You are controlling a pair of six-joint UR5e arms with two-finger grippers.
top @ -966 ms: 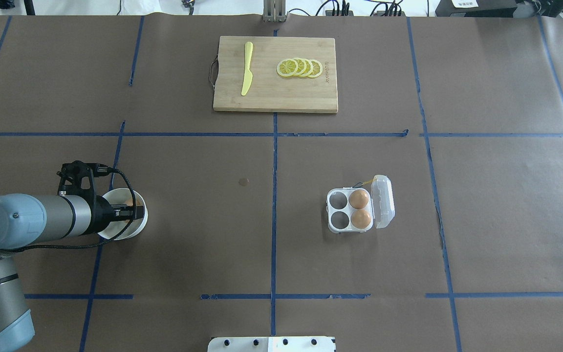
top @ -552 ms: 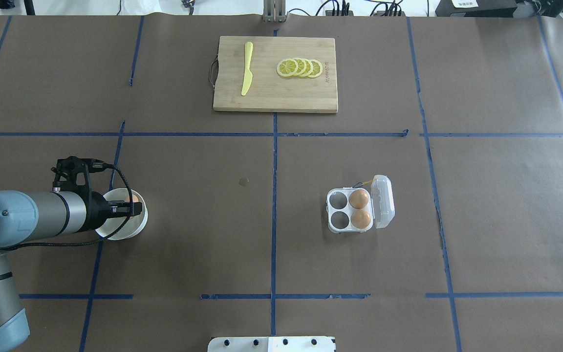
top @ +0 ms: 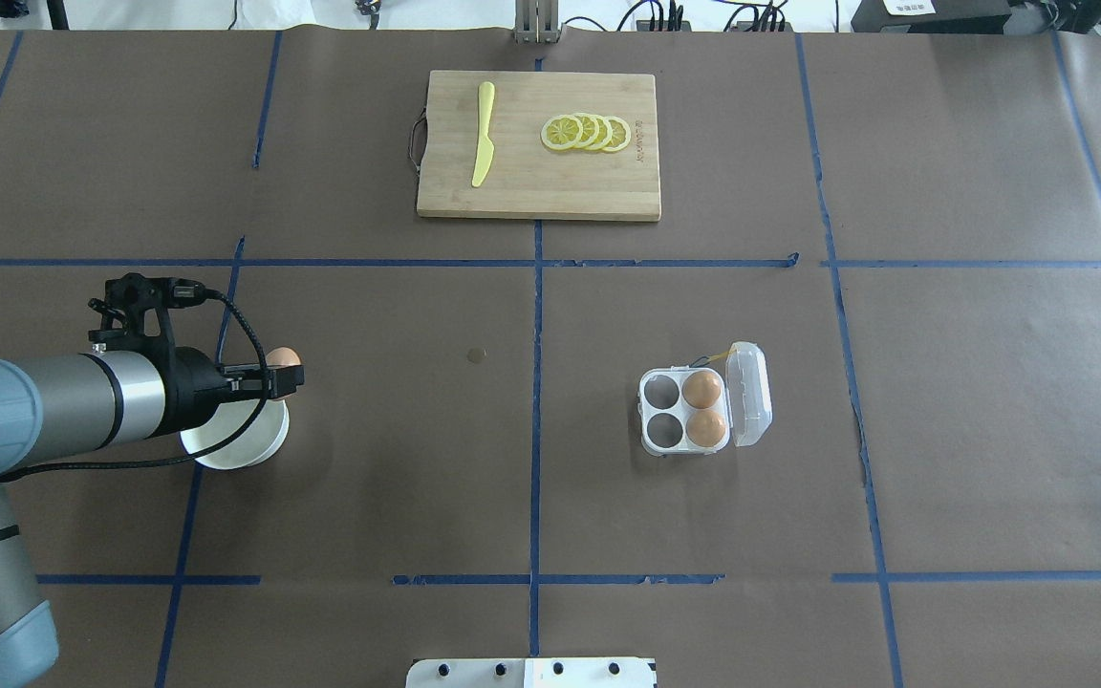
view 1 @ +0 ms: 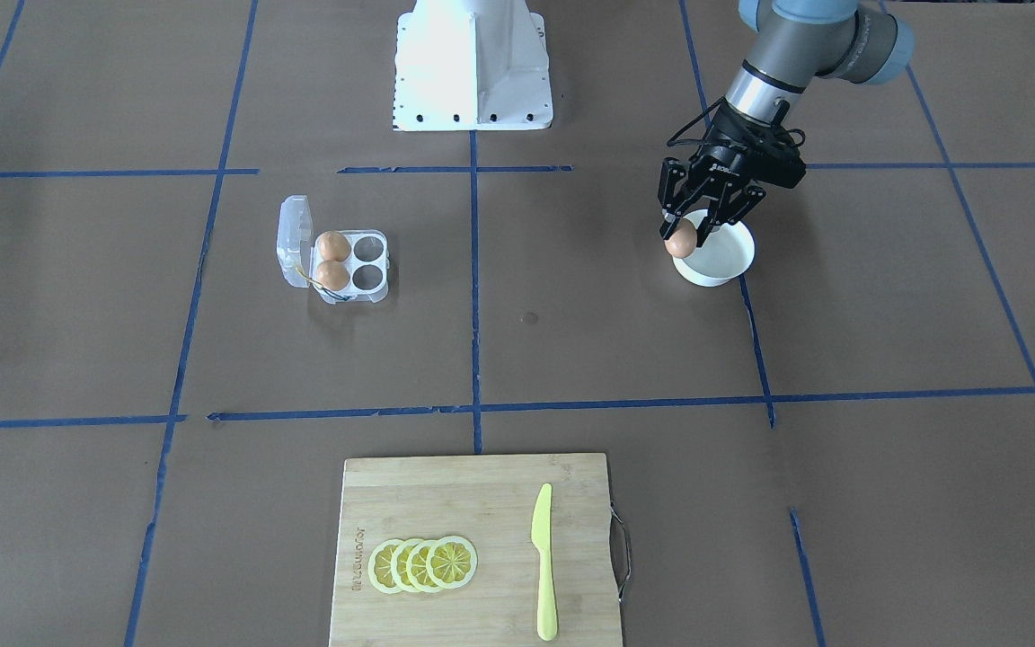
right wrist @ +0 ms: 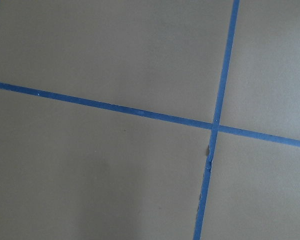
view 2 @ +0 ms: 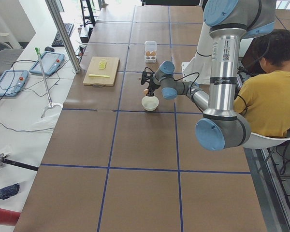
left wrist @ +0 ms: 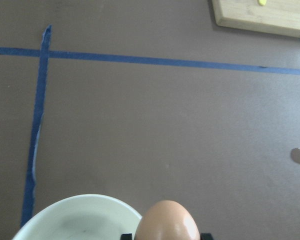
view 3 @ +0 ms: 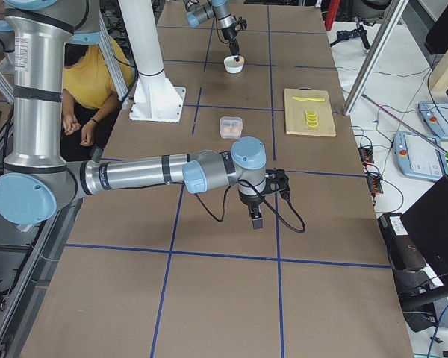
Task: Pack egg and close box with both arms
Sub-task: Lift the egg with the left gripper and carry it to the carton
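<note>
My left gripper is shut on the orange-brown egg and holds it just above the white bowl. The front-facing view shows the egg between the black fingers over the bowl's rim. The left wrist view shows the egg beside the bowl. The clear box stands right of centre, its lid open. Two other brown eggs fill its cells next to the lid; the other two cells are empty. My right gripper shows only in the exterior right view; I cannot tell its state.
A wooden cutting board lies at the far middle with a yellow knife and lemon slices. Blue tape lines cross the brown table cover. The white pedestal base stands at the robot's edge. A person sits by the robot.
My left gripper has risen out of the bowl with the egg in it and moved slightly towards the far side. The box has not moved.
</note>
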